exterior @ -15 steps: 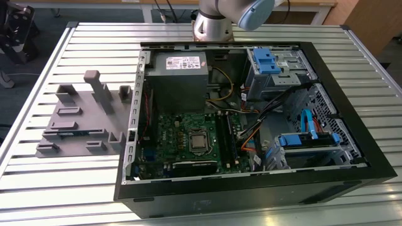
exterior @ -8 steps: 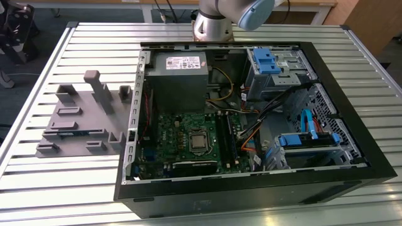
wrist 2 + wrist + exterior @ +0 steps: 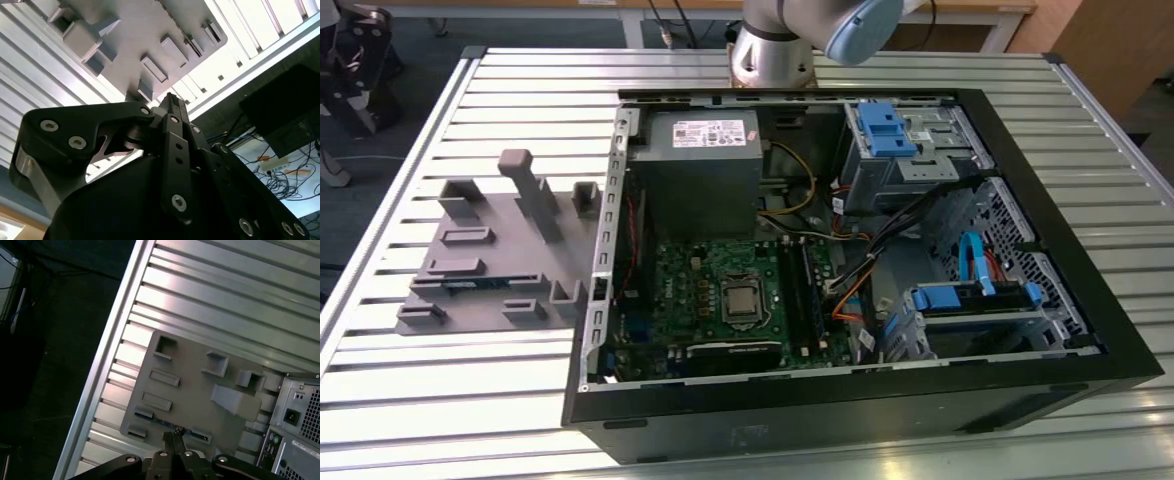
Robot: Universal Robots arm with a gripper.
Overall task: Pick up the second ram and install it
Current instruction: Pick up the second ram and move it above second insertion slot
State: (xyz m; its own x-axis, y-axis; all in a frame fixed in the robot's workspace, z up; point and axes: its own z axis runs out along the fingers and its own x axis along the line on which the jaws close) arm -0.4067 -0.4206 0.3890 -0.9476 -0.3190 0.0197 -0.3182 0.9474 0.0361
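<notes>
Ram (image 3: 470,283) is sitting slotted in jig (image 3: 494,262) at case's (image 3: 854,400) 9 o'clock (exterior view), prob. fixing its spot for pickup. End effector (image 3: 174,436) is hovering over it, fingers together, holding nothing.

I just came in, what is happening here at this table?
A robot arm stands by an open computer case on a slatted table. Its gripper, closed and empty, hangs above the gray holder next to the case, near the blue memory stick lying in it. The stick is not yet picked up.
</notes>
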